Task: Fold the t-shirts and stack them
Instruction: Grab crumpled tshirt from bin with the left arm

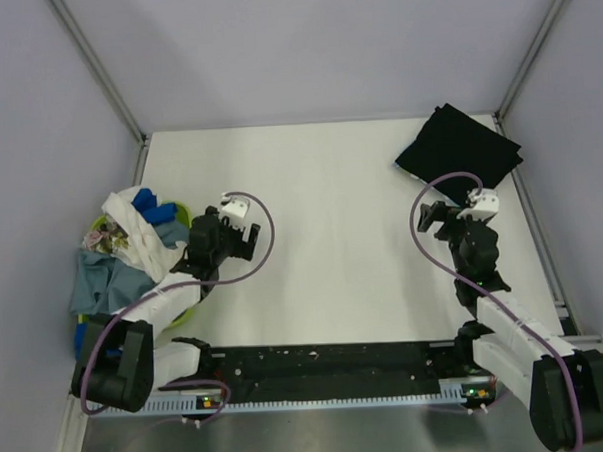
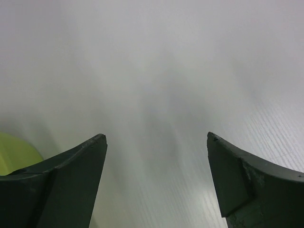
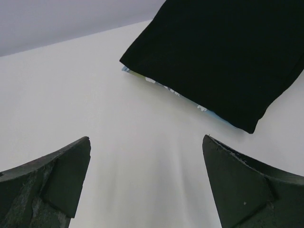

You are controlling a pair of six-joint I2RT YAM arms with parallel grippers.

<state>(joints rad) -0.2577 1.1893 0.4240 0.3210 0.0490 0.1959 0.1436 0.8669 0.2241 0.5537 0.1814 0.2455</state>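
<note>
Both my claws are spread and hold nothing. Left claw is low over the bare table beside the basket at the left edge, where unfolded t-shirts are heaped, probably my next pick. Right claw faces the folded black t-shirt in the far right corner. It lies atop a paler shirt, so I judge that's the stack.

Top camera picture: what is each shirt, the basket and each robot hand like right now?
black t-shirt: folded flat, lying on another shirt.
shirt underneath: mostly hidden, only a light edge shows.
white floral shirt: unfolded, heaped on the basket.
bright blue shirt: crumpled in the heap.
grey-blue shirt: unfolded, hanging over the basket's side.
basket: full of shirts.
left gripper: open, empty.
right gripper: open, empty.
</note>
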